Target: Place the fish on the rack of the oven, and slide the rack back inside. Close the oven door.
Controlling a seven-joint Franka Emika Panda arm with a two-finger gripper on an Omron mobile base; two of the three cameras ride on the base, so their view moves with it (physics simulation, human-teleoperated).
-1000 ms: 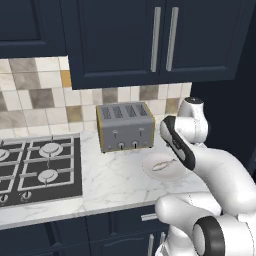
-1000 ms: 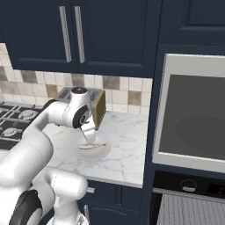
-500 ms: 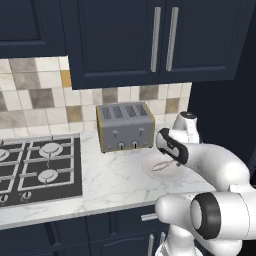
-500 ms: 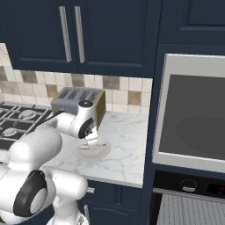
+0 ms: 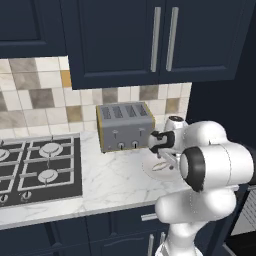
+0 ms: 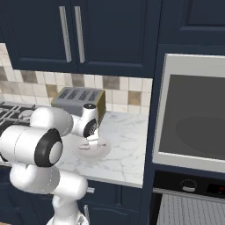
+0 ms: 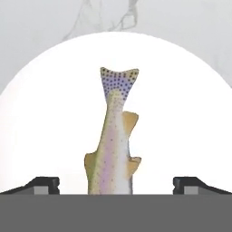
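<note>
Nearest, low at the right, the ribbed silver rack (image 6: 189, 210) shows pulled out under the oven (image 6: 189, 186), whose dark control strip carries a round knob; above that sits a steel-framed unit with a dark glass door (image 6: 193, 114), set in a tall navy cabinet column. To the left of that column runs a white marble counter (image 5: 107, 185) with grey veining, over navy base cabinets with silver handles. On the counter, near its right end, lies a round white plate (image 6: 100, 151), and on the plate rests the fish (image 7: 113, 145), pale with purple speckles and yellowish fins, its forked tail pointing away from the hand camera. The gripper (image 7: 115, 185) hangs directly above the plate with its jaws spread wide, one dark tip on either side of the fish and well apart from it, holding nothing. At the left end of the counter a black gas hob (image 5: 37, 167) with white burner caps is set into the marble. Farther back, just behind the plate, a four-slot grey toaster (image 5: 125, 127) with yellowish sides stands against the wall. The wall behind is tiled in beige, grey and brown squares (image 5: 45, 100), and above it hang navy wall cabinets (image 5: 150, 40) with long vertical silver bar handles.
</note>
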